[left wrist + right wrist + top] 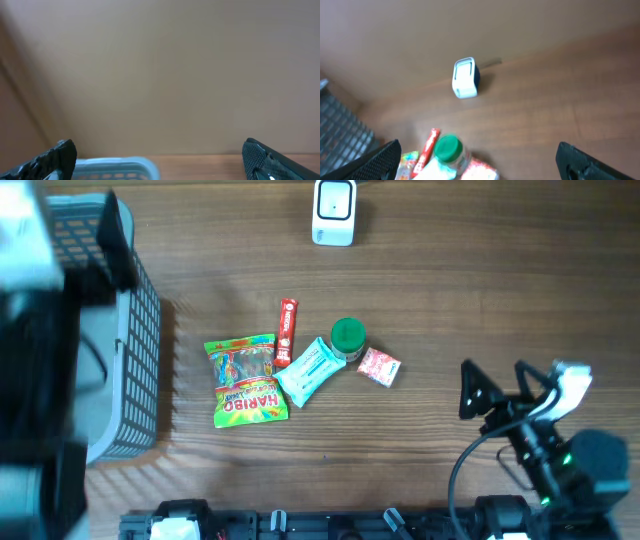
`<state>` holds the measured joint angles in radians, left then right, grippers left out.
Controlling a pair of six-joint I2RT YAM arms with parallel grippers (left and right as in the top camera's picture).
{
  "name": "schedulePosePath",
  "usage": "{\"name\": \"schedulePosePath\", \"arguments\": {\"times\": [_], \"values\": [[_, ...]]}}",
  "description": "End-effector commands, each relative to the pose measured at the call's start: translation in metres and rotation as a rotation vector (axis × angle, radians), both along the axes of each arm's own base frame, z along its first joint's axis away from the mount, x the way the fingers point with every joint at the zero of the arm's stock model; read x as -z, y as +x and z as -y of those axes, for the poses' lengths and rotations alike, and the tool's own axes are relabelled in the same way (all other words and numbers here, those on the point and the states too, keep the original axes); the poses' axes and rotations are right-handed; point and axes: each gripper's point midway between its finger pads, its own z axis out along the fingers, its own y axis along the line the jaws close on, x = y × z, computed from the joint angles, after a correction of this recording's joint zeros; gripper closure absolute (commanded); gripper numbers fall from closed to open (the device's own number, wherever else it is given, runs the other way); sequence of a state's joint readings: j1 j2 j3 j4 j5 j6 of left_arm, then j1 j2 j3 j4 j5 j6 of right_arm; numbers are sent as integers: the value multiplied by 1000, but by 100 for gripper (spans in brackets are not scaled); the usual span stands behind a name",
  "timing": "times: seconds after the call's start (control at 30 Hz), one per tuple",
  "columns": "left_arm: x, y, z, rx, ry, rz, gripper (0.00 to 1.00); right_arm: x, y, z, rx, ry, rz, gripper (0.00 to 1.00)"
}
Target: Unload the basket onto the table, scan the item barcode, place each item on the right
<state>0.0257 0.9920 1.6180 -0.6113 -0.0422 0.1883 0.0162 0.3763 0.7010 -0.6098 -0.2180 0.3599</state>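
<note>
Right gripper (495, 385): jaws spread wide, nothing between them, hanging over the near right part of the table (450, 290), well apart from the goods. Left gripper (160, 159): likewise spread and empty, up over the basket (140, 330) at the left edge. The candidate items lie in a tight cluster at mid-table: green-capped jar (348, 338), small red-and-white sachet (379, 366) just to its right, pale blue packet (310, 370) touching the jar's left side, red stick (287, 332), and Haribo bag (245, 380) furthest left. The task names no particular item. My judgement is that the jar is rigid and light, probably smooth-walled, so I should pinch across the body below the cap. The bags look soft and crinkly, will flop, and their barcodes cannot be seen from here. The sachet sits on the outside of the cluster at its right end, so it has the freest approach. The jar is crowded on the left. The scanner (334, 212) stands alone at the far edge, with bare wood between it and the cluster, which leaves ample room to carry. Main risk: nudging neighbours when closing.
</note>
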Motion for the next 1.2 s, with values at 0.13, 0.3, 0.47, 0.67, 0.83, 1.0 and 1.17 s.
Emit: {"name": "schedulePosePath", "arguments": {"times": [0.13,0.3,0.47,0.67,0.83,1.0,1.17], "values": [[-45,-143,55,302,43,296,0,-50,39,-18,-91,39,-360,0],[-71,-211,53,276,72,488,0,-26,81,-50,-147,142,-647,0],[-62,-222,51,261,65,475,0,30,118,-77,-193,305,-878,0],[-24,-233,52,262,76,539,0,79,122,-104,-35,79,-959,1],[20,-228,52,262,80,588,0,106,121,-134,-14,36,-1030,1],[28,-227,52,270,56,592,0,135,150,-158,1,-53,-1075,1],[34,-223,52,271,51,565,0,178,153,-168,15,-136,-1177,1]]}}
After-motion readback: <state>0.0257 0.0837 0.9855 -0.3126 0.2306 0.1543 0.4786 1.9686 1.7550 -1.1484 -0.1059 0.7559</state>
